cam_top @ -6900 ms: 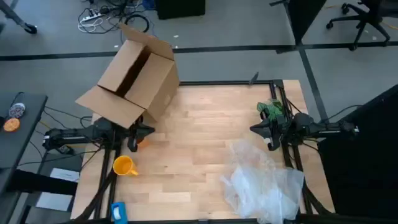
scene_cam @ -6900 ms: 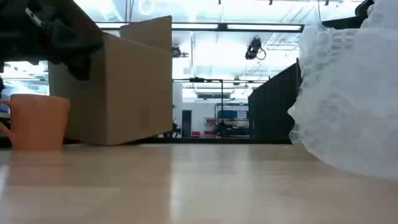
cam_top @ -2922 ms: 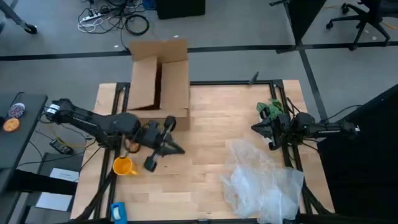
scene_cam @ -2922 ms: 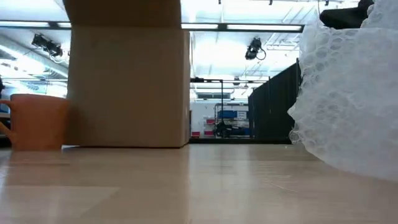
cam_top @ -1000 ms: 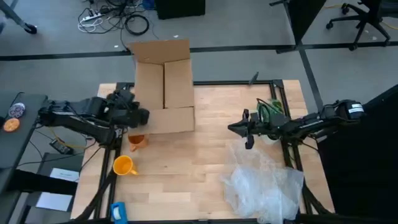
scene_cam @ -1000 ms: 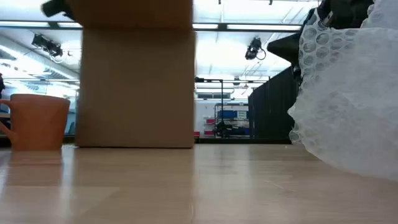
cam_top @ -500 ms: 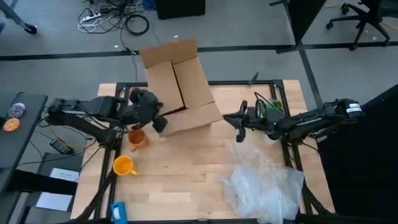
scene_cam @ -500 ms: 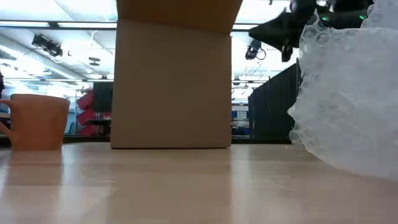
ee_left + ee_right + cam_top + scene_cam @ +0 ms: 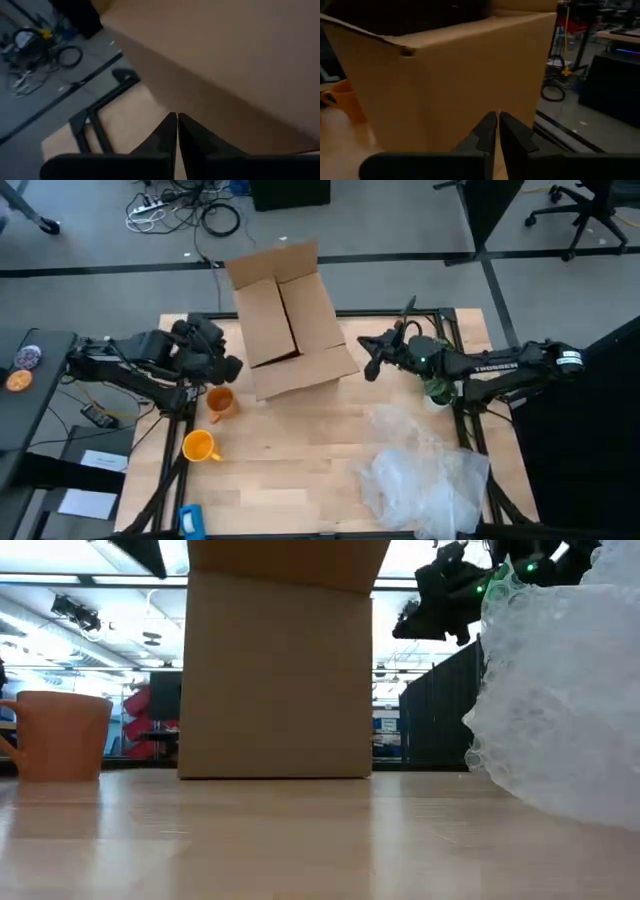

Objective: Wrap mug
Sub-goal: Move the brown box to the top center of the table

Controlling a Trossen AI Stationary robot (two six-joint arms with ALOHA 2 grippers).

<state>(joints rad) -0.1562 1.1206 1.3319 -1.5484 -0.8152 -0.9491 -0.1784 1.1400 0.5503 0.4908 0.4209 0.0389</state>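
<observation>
The box is standing open at the table's far edge, flaps splayed, and both arms are closing in on it from either side. The left gripper is hovering just beside the box's left wall, fingers pressed together with nothing between them. The right gripper is hanging at the box's right corner, its fingers likewise pinched together and gripping nothing.

The mug is sitting upright on the table's left side, handle pointing toward the middle of the table, well apart from the right gripper and nearer the left one, on the near side of it. Another orange cup is sitting between mug and left gripper. The bubble wrap is lying crumpled at the near right corner.
</observation>
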